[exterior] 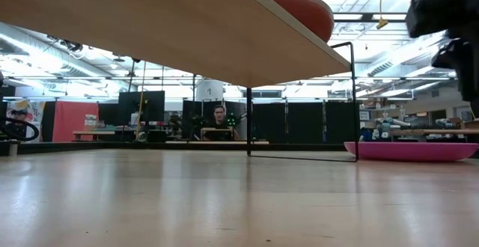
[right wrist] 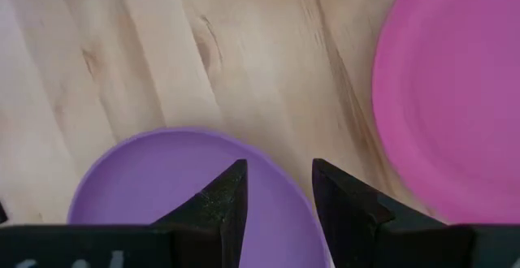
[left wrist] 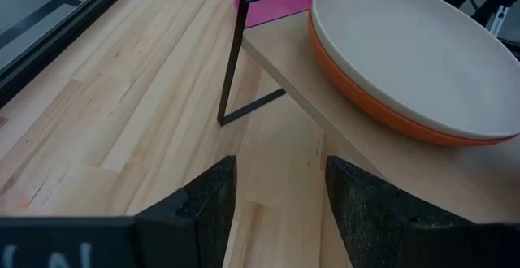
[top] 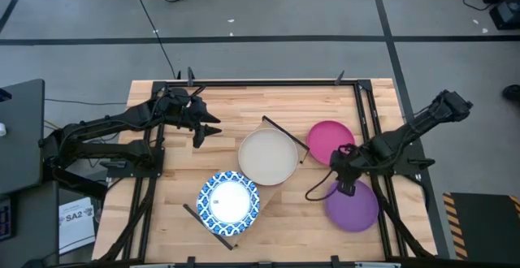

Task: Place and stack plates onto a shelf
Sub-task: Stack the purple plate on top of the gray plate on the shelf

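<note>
- The table [top: 268, 97] is the biggest thing here, with the shelf [top: 268, 199] running slantwise across its middle.
- On the shelf: a beige plate [top: 266, 156] sitting on an orange plate [left wrist: 382, 105] at one end, and the blue-rimmed plates [top: 228, 200] at the other.
- Still down on the table: the magenta plate [top: 329, 140] and the purple plate [top: 355, 205], lying near each other beside the shelf.
- The right gripper [top: 344, 179] hangs right over the purple plate's rim on the magenta plate's side, fingers slightly apart with nothing between them. So I'd say the step in hand is picking up the purple one.
- Next move probably calls for dropping lower so a finger gets under that thin rim, then pinching. Flat plates are fiddly, it could just slide.
- The left gripper [top: 203, 126] waits off the shelf's far side, fingers apart, empty.
- Only readable writing: a paper [top: 78, 218] beside the table that seems to say "SA2".
</note>
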Action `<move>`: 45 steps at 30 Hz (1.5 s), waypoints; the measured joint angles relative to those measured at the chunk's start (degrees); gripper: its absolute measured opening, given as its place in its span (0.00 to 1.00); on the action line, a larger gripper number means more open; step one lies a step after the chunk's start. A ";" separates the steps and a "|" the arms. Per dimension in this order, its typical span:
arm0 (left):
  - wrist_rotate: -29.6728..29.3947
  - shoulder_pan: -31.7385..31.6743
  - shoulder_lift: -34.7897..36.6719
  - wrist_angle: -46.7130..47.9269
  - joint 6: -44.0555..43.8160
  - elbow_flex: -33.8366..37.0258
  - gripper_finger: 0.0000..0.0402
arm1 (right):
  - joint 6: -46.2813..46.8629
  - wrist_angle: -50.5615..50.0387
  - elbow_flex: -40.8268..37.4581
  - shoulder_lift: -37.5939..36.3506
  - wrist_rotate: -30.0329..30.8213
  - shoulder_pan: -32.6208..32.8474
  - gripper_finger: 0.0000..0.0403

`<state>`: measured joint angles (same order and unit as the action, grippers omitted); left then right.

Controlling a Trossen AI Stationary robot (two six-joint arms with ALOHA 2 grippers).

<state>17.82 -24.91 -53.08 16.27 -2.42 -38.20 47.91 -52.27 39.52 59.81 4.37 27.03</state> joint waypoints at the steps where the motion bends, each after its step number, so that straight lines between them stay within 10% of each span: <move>1: 0.00 0.00 0.00 0.00 0.00 0.00 0.49 | -1.72 0.76 -0.34 0.00 -0.68 -0.91 0.36; 14: 0.00 0.00 0.00 -0.07 -1.48 0.00 0.49 | -17.12 8.97 -7.76 0.00 -7.53 -5.90 0.36; 45: 0.00 0.00 0.00 -0.14 -1.51 0.00 0.49 | -16.62 17.82 -18.40 0.04 -10.20 -5.90 0.31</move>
<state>17.82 -24.91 -53.08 16.13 -3.92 -38.20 31.29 -34.46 21.12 59.86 -5.82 21.12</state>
